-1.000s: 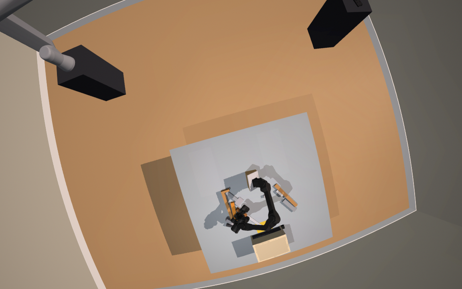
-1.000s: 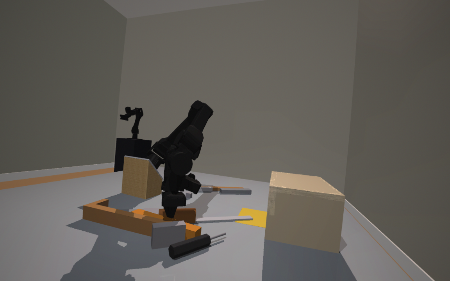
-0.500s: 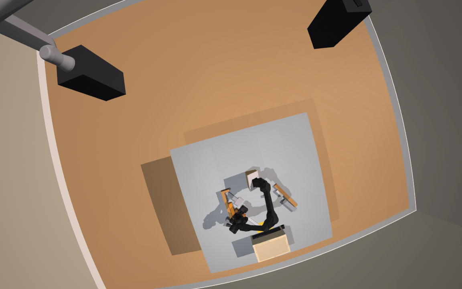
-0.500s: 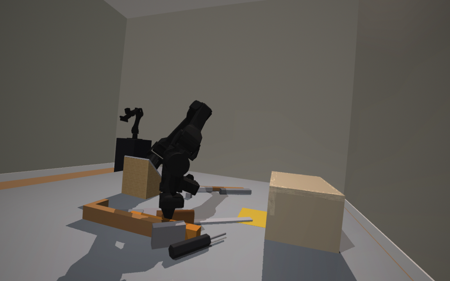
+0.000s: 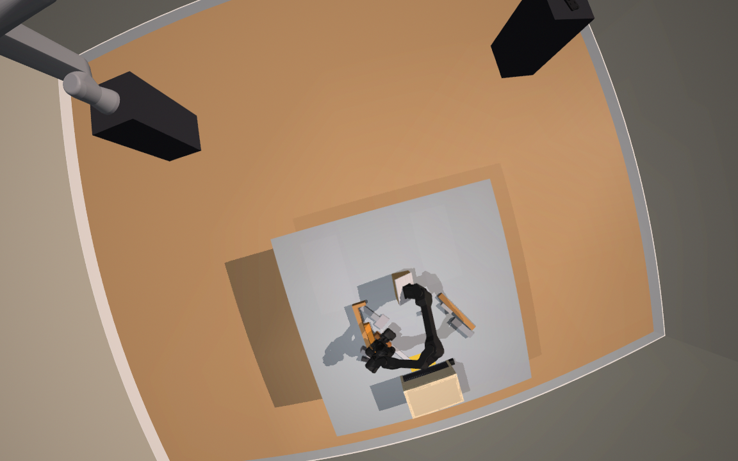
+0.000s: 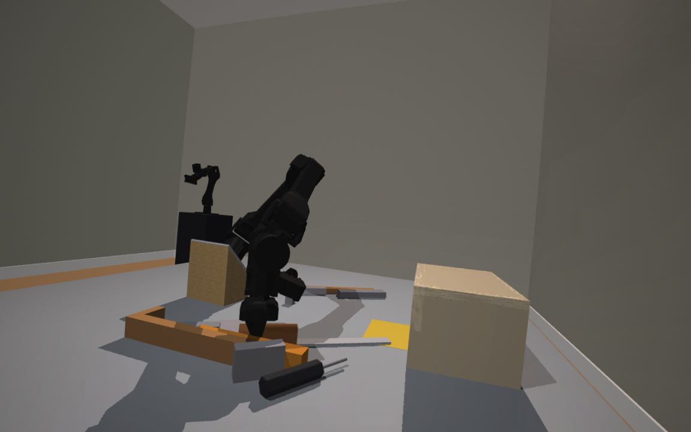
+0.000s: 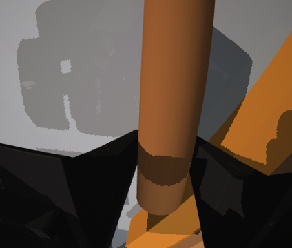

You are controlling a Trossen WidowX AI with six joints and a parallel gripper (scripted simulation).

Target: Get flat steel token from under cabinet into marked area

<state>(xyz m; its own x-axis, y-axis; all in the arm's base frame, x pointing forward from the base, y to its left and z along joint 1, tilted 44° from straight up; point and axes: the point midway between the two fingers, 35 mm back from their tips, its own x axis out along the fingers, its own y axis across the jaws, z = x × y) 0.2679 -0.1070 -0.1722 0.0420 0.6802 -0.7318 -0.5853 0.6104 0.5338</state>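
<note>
My gripper point(image 6: 255, 332) point(image 7: 164, 139) is shut on the orange-brown round handle point(image 6: 286, 333) point(image 7: 175, 86) of a tool with a long flat pale blade point(image 6: 345, 342). The handle is low, beside an orange bar. The blade points toward the cabinet point(image 5: 434, 395) point(image 6: 466, 335), and its tip overlaps the yellow marked area point(image 5: 416, 357) point(image 6: 392, 329) in the exterior view. I cannot tell whether the blade touches the table. The arm partly covers the marked area in the top view. The steel token is not visible in any view.
An L-shaped orange bar point(image 5: 358, 315) point(image 6: 176, 336), a grey block point(image 6: 258, 361) and a black-handled tool point(image 6: 291, 379) lie close around the gripper. A wooden block point(image 5: 402, 286) point(image 6: 207, 273) stands behind. Another orange bar point(image 5: 456, 311) and a grey bar point(image 5: 462, 327) lie across the table.
</note>
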